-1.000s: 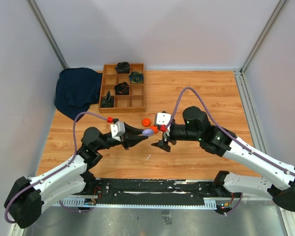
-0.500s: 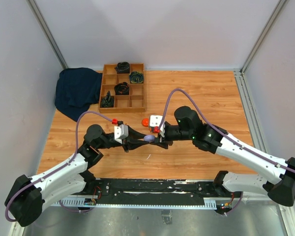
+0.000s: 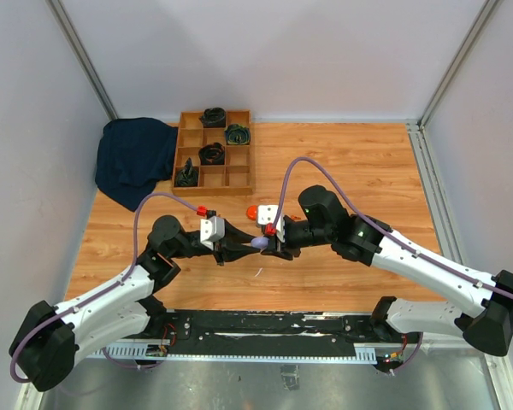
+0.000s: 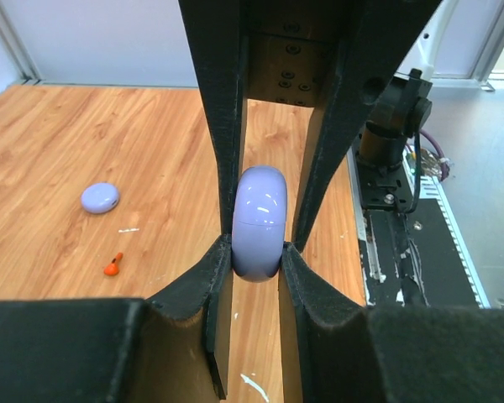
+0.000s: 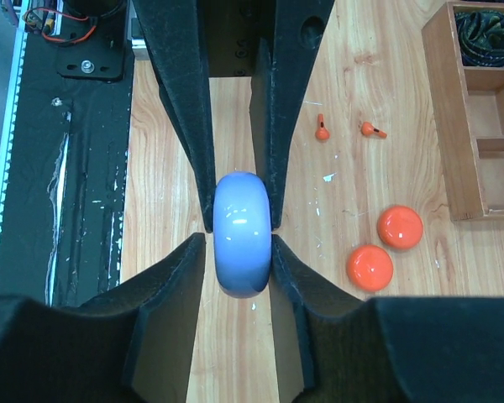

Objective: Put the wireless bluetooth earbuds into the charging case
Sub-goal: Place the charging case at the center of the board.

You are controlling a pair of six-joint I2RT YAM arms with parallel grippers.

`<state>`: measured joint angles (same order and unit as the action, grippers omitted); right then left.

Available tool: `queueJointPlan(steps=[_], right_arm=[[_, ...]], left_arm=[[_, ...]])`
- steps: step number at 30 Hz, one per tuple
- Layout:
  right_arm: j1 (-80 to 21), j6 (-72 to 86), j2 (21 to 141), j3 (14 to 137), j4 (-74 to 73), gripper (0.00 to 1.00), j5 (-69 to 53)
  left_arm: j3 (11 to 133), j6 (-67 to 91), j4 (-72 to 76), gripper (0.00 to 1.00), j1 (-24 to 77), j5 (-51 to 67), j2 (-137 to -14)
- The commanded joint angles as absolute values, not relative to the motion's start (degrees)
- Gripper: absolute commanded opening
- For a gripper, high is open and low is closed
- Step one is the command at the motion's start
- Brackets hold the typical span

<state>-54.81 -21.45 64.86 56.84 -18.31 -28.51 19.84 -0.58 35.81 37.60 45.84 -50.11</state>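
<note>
A wooden compartment tray [image 3: 238,177] sits at the far left of the wood-grain worktop [image 3: 359,162], and four of its cells each hold a dark bundled item [image 3: 237,133], too small to identify. A dark blue cloth [image 3: 135,161] lies crumpled against the tray's left side, spilling over the worktop's left edge.

Overhead, the lilac case [image 3: 258,243] is all but buried between left end effector [image 3: 244,245] and right end effector [image 3: 272,243]; earbuds [image 5: 322,132] too small to find there. Wrist-side, wooden tray [image 5: 435,126] runs off the right edge.
</note>
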Motion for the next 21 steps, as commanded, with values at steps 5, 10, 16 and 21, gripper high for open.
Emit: queueJointPlan(steps=[5,10,16,21], right_arm=[[-54.7,-21.6,64.6,58.6,-18.2,0.26,-30.9],[-54.6,-21.6,64.6,58.4,-18.8,0.11,-28.9],[-54.6,-20.6,63.6,58.5,-19.5,0.01,-26.9],[-54.0,-19.0,62.8,58.3,-20.9,0.01,-23.6]], left_arm=[[21.5,0.5,38.1,0.15,37.3,46.9,-50.5],[21.1,0.7,38.2,0.26,37.3,45.6,-50.1],[20.6,0.8,38.2,0.43,37.3,43.3,-49.5],[19.5,1.1,38.3,0.58,37.3,38.8,-48.1]])
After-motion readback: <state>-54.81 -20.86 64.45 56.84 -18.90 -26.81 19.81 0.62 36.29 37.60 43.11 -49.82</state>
